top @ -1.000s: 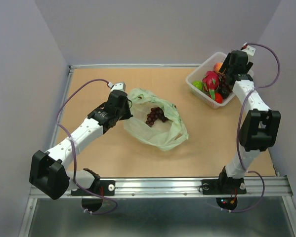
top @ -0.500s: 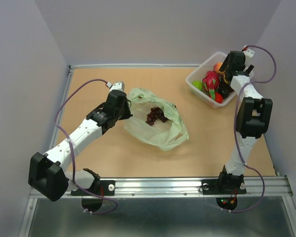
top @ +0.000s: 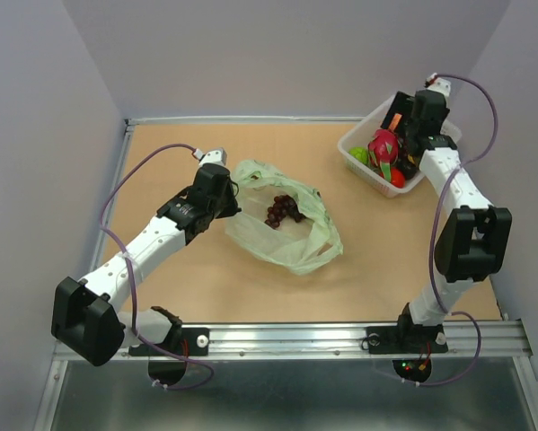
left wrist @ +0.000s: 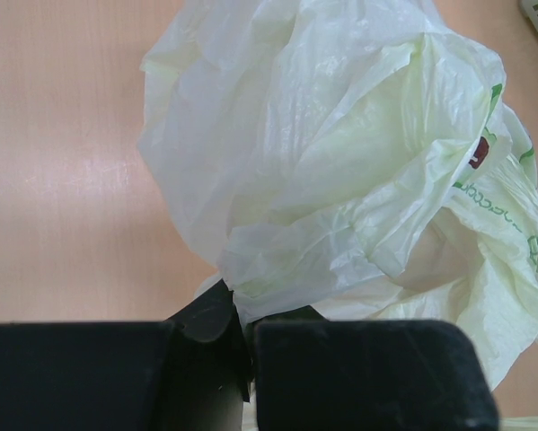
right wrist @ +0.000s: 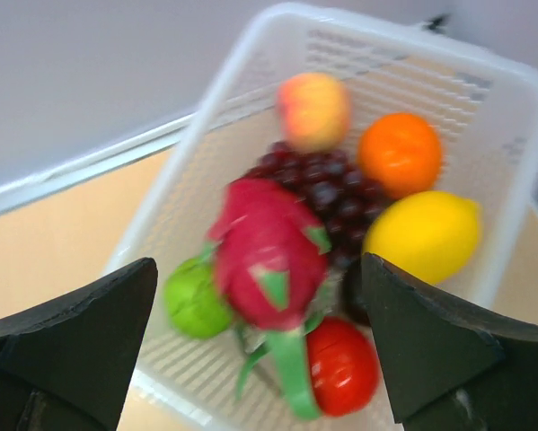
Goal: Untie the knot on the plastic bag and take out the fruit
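The left claw (left wrist: 244, 316) is clamped on the bag (left wrist: 340, 180). The right claw (right wrist: 260, 314) gapes empty over the basket (top: 354, 154), upper right.

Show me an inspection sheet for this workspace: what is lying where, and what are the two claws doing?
Surface: tan tabletop, no spills seen.
Job's things: plastic bag lies open, no knot seen, grapes inside. Dragon fruit, yellow fruit and a second grape bunch sit in the white basket.
Clutter: peach fruit, orange fruit, green fruit and red fruit, also in the basket.
Grippers: left gripper shut on the bag's edge; right gripper open above the basket, holding nothing.
Cables: a purple cable loops along each arm.
Surroundings: pale walls; metal rail at the near edge.
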Available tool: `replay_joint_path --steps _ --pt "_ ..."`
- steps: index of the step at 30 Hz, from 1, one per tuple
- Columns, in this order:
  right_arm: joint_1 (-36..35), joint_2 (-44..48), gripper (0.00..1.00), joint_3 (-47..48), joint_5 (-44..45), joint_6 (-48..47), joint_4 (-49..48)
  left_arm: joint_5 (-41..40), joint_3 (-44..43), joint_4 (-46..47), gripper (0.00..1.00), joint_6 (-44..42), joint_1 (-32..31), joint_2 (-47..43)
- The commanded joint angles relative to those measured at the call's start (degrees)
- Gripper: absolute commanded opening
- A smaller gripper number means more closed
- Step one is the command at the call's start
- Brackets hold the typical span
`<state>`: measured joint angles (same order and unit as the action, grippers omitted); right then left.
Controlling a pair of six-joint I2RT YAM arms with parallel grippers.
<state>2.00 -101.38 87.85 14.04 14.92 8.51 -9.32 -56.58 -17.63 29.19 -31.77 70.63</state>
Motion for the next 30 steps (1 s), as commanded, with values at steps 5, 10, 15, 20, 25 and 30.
replay_joint_path --steps 5,10,15,20,25,30 --pt "-18.77 9.88 1.0 -5.93 -15.95 -12.52 0.8 -0.08 -0.64 1.02 0.06 -1.85 0.13 -0.06" --pt "-33.25 13.84 0.92 -9.89 -22.12 -19.74 5.01 -0.43 -1.69 0.67 0.06 -2.38 0.13 1.35" --pt "-40.75 12.88 0.76 -11.56 -22.05 -22.03 8.97 -0.35 -2.83 0.58 0.06 -3.09 0.13 2.67" --pt "-44.54 9.37 0.63 -12.96 -15.81 -26.24 11.44 0.18 -4.94 0.05 0.06 -3.7 0.13 4.51" --pt "-44.63 4.8 0.62 -13.24 -11.32 -30.73 11.26 0.53 -6.44 -0.39 0.06 -3.61 0.13 4.69" --pt "-44.54 -1.78 0.61 -11.66 -6.33 -33.02 10.39 1.06 -6.09 -0.83 0.06 -3.09 0.13 4.17"
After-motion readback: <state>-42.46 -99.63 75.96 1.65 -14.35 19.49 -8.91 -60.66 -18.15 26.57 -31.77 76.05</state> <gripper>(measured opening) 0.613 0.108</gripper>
